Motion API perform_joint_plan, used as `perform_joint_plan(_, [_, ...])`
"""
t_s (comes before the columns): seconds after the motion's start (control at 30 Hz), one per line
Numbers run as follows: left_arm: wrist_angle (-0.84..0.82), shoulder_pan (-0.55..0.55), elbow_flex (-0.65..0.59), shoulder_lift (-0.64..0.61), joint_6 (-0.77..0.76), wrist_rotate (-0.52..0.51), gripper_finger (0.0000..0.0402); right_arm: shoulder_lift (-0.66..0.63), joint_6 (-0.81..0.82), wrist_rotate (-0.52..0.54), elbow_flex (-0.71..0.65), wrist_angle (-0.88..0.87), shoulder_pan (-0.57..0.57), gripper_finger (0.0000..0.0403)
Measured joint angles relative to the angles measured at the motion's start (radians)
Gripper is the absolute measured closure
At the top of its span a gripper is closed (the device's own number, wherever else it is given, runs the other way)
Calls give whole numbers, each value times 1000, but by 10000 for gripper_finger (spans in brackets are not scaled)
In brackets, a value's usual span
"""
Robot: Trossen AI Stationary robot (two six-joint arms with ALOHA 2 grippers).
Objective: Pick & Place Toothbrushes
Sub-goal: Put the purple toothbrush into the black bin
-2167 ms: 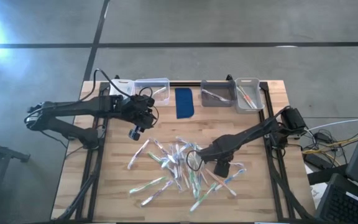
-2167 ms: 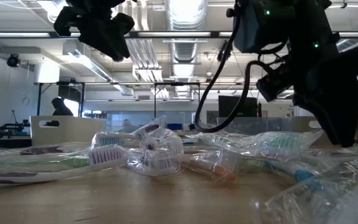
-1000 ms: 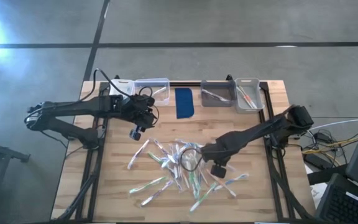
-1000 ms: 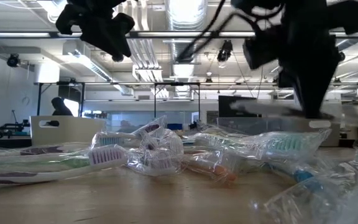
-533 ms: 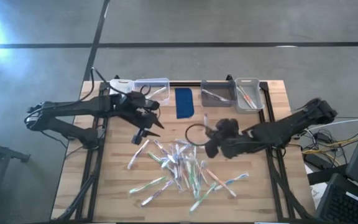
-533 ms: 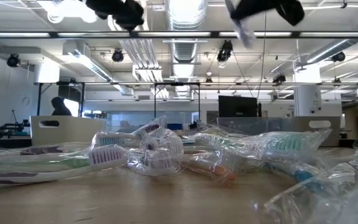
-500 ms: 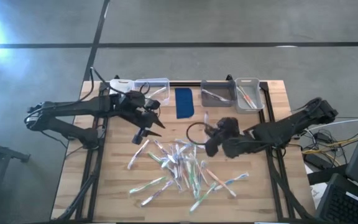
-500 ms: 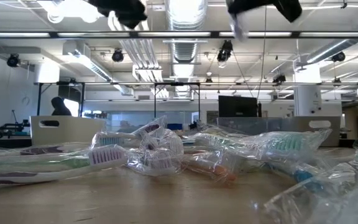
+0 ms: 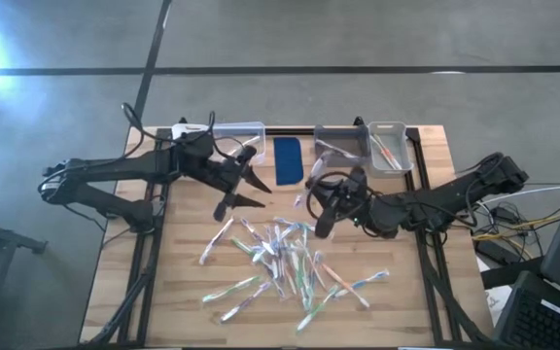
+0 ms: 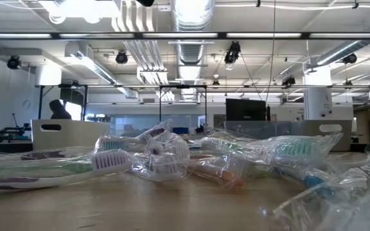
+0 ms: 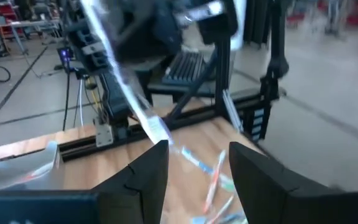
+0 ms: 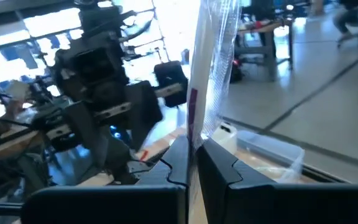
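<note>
Wrapped toothbrush clamped upright between the right gripper fingers, which are pinched tight on its lower end; the clear sleeve stands tall above them. In the high view the right gripper sits mid-tabletop, just above the pile, turned toward the left arm. Looks like a handover: brush held clear of the clutter so the other arm can reach it.

Left gripper faces it from nearby, fingers spread apart, nothing between them; the held brush shows just ahead of them.

Remaining toothbrushes lie scattered in wrappers across the centre and near half of the tabletop.

Bins and a dark blue pad line the far edge. Open room: a bare strip between pile and bins, where both grippers meet.
</note>
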Motion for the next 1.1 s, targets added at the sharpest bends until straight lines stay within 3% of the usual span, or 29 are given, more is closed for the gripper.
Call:
perform_joint_plan(0.2, [61, 2, 0, 57, -217, 0, 227, 33, -74, -82, 47, 7, -8, 393])
perform_joint_plan(0.4, [110, 3, 0, 99, -292, 79, 227, 72, -128, -115, 113, -10, -13, 393])
perform_joint_plan(0.63, [176, 3, 0, 101, -321, 107, 224, 81, -111, -163, 141, -53, -19, 393])
perform_joint_plan(0.93, [214, 3, 36, 141, -309, 107, 156, 81, -98, -188, 138, -51, -26, 393])
perform_joint_plan(1.1, [219, 2, 61, 169, -274, 107, 148, 81, -109, -189, 139, -52, -33, 393])
